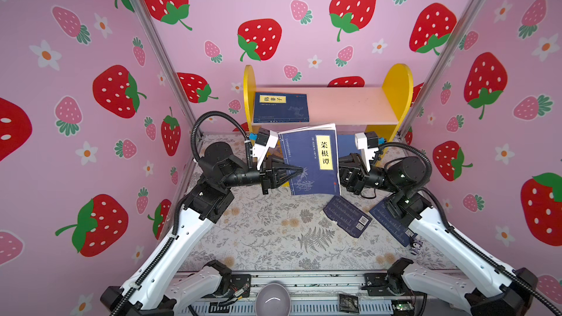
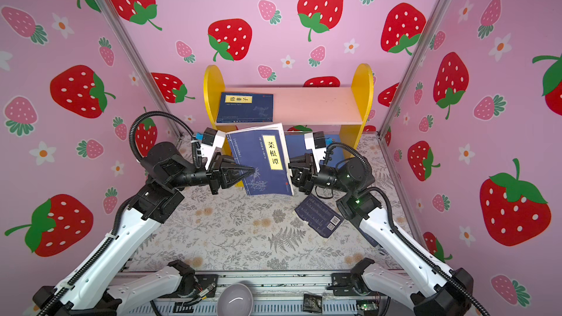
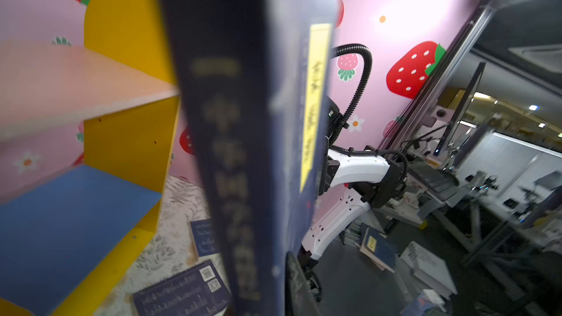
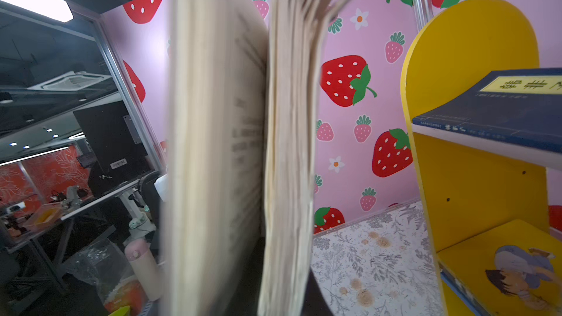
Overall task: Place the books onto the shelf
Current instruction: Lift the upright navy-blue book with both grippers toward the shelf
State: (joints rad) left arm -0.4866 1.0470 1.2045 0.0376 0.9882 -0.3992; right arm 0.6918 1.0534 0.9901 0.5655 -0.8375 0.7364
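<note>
Top views: raised book (image 1: pixel 307 162) screens shelf (image 1: pixel 349 104); perhaps two loose books (image 1: pixel 346 220) nearby.

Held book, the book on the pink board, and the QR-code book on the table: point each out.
held book (image 1: pixel 301 152), in a top view, navy cover left of its yellow label.
book on the pink board (image 1: pixel 281 110), in a top view, cover centre.
QR-code book (image 1: pixel 345 214), in a top view, back cover.

Navy book (image 1: pixel 307 159) aloft before shelf (image 1: pixel 398 86); second book (image 1: pixel 281 107) flat on pink board (image 1: pixel 349 104).
</note>
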